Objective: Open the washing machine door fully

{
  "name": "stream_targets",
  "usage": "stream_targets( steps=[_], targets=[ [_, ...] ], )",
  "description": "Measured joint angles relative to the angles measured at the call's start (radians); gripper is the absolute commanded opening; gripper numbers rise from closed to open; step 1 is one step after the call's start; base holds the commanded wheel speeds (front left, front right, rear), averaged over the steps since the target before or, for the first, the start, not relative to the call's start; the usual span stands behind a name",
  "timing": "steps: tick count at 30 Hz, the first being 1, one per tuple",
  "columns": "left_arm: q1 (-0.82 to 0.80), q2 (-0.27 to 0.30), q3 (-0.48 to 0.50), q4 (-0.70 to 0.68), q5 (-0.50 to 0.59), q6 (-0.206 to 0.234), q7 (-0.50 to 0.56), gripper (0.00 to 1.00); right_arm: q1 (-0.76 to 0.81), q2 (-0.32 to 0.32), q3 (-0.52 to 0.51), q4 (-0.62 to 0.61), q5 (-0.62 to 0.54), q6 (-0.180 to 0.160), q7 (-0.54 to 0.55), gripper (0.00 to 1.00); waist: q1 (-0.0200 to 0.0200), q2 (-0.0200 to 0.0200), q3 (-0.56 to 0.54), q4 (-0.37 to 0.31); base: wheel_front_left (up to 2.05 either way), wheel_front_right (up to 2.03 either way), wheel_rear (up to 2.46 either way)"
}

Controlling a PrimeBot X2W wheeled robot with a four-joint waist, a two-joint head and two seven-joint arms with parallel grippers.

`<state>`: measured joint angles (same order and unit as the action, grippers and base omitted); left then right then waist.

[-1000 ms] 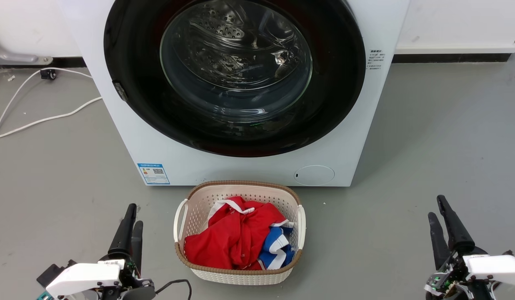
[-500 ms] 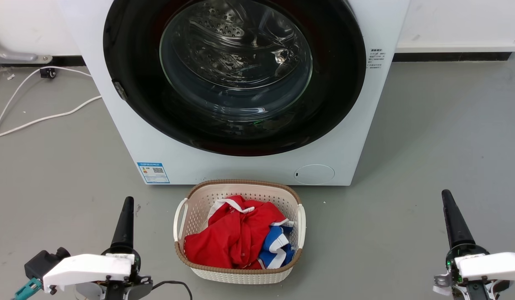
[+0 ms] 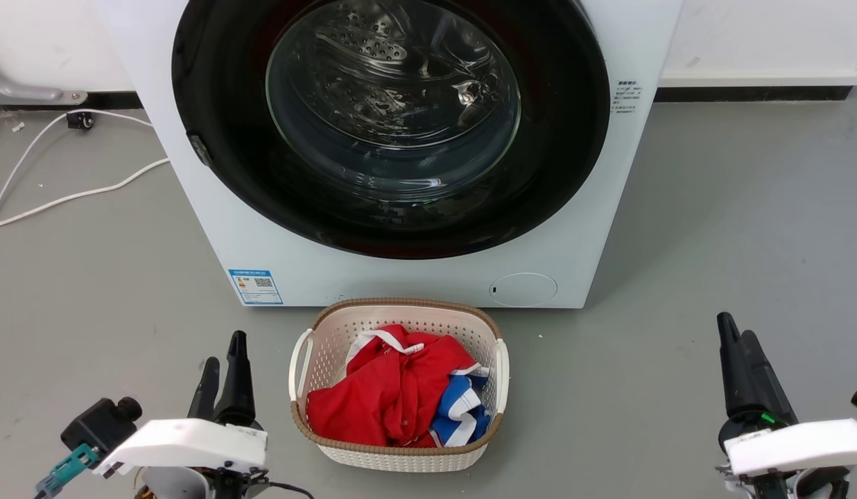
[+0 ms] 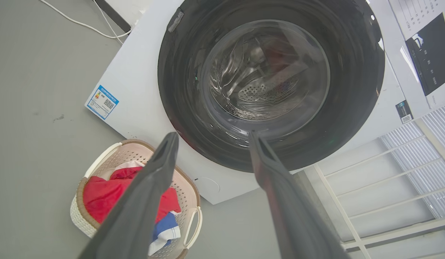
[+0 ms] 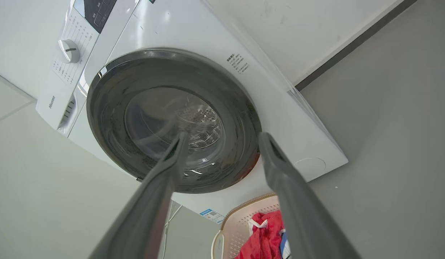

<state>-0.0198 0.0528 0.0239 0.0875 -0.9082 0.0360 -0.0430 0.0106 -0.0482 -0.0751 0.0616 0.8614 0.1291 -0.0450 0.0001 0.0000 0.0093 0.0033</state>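
Closed washing machine door (image 3: 390, 118), flush on the white front of the washing machine (image 3: 213, 229), top-ctr of head view.

L to R: white cable (image 3: 75, 197) lies on the grey floor (image 3: 733, 208) left of the machine. The left gripper (image 3: 224, 348) is at lower left, fingers spread w/ nothing btw them, well short of the door. The door covers most of the front: a glossy black round disc w/ a clear bulging glass bowl in the middle, perforated steel drum visible thru it, and a small grey metal fitting (image 3: 198, 149) on its left rim. Below it are a blue label sticker (image 3: 256, 287) and a round cap (image 3: 523, 290). A white laundry basket (image 3: 300, 360) w/ brown rim stands just in front, w/ red & blue-white clothes (image 3: 394, 395) inside. The right gripper (image 3: 736, 326) is at lower right, fingers spread, empty, well apart from the door.
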Motion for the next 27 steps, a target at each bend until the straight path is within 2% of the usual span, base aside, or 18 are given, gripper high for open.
stream_targets(
  steps=[11, 27],
  targets=[
    [0.016, 0.039, -0.074, -0.022, 0.164, 0.06, -0.037, 1.0, 0.033, 0.0, 0.018, -0.026, -0.222, 0.0, -0.035, 1.0, 0.0, 0.0, -0.001, 0.001, 0.0, 0.0, 0.0],
    [0.031, 0.094, -0.175, -0.049, 0.356, 0.137, -0.084, 1.0, 0.071, 0.0, 0.022, -0.03, -0.461, 0.0, -0.083, 1.0, 0.0, 0.0, -0.003, 0.003, 0.0, 0.0, 0.0]
  ],
)
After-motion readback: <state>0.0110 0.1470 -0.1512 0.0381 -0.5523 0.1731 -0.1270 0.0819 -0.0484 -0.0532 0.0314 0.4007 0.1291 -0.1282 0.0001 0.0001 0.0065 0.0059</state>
